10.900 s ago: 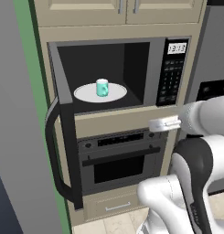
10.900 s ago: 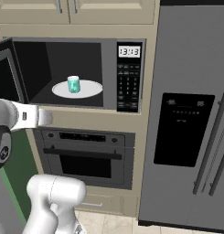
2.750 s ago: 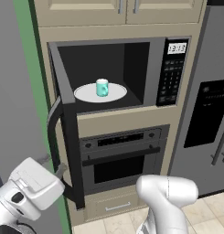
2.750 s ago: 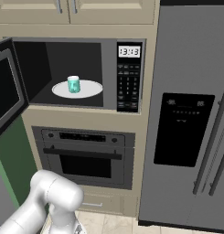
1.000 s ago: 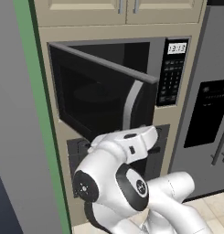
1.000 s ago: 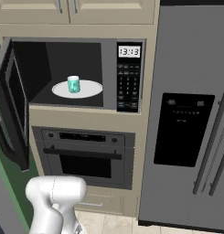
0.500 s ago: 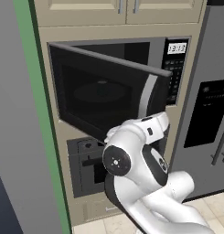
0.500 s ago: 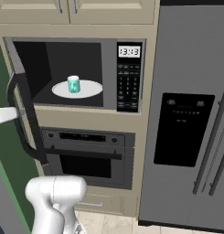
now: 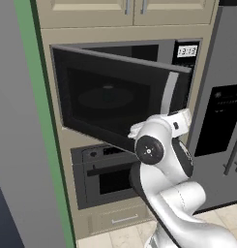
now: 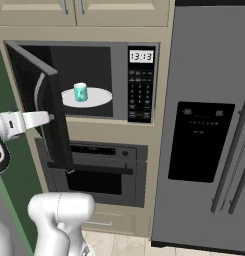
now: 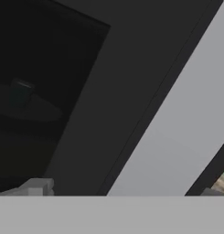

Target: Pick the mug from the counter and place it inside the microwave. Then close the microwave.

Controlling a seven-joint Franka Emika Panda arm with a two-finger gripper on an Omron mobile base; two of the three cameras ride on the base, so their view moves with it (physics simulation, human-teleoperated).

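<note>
Your pincer sits right up against the outside of the microwave door — in the hand view only the very tips show, a pale one at the lower left and a sliver at the lower right, so you cannot tell whether the fingers are apart or together. Just ahead of them you see the door's dark glass and its pale grey handle band running diagonally; through the glass the mug appears as a dim shape on the turntable.

In the right base view your white forearm reaches in from the left and meets the door's outer face near the curved handle. The door stands partly open, hinged on the left. Behind it the teal mug stands upright on the white turntable inside the microwave — left of the keypad, whose clock reads 13:13.

Below sits the black wall oven; to the right, the grey refrigerator.
</note>
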